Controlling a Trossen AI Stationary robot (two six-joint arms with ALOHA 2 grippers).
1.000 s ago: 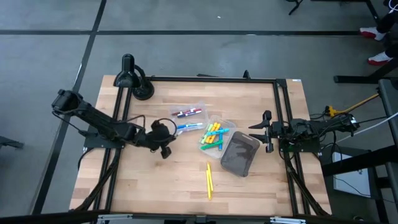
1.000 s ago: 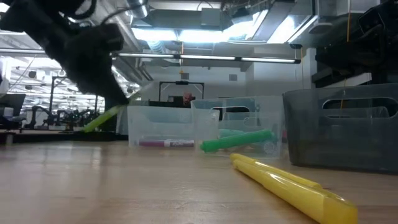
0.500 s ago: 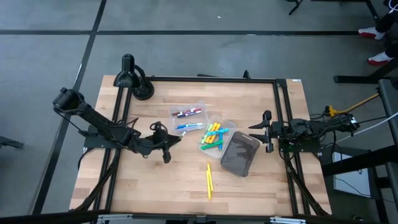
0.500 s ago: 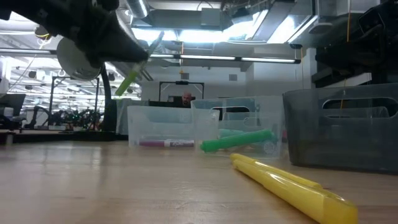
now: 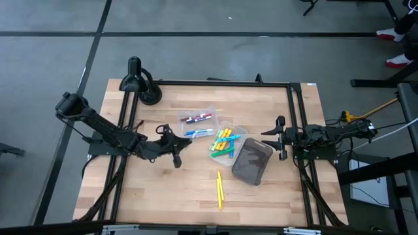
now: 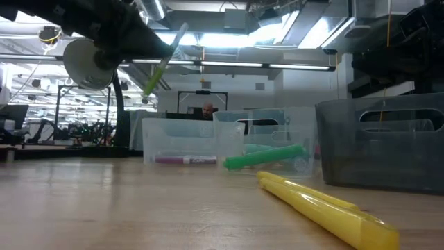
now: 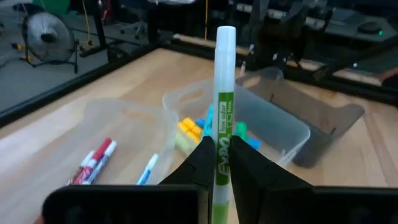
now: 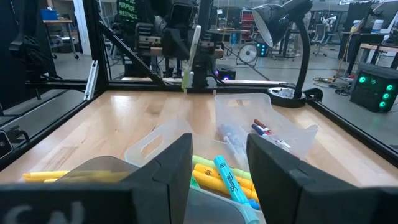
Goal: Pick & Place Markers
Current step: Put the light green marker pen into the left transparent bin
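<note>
Because the left end effector (image 7: 219, 163) pinches the green Expo marker (image 7: 222, 118) near the middle of its barrel, raised just beside the clear trays (image 5: 199, 122), the light, stiff, slick pen is less likely to pivot (mid-barrel holds safer). The right end effector (image 5: 279, 138), fingers spread, waits beyond the grey bin (image 5: 251, 161).

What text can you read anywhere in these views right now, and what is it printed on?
"EXPO", with "low odor" in small print beside it: on the green marker held upright in the shut left hand.
Printing on the blue marker in the clear tray: too blurred to read.
Labels on the red markers in the other tray: too small to read.
The yellow marker lying on the table: no legible text.
</note>
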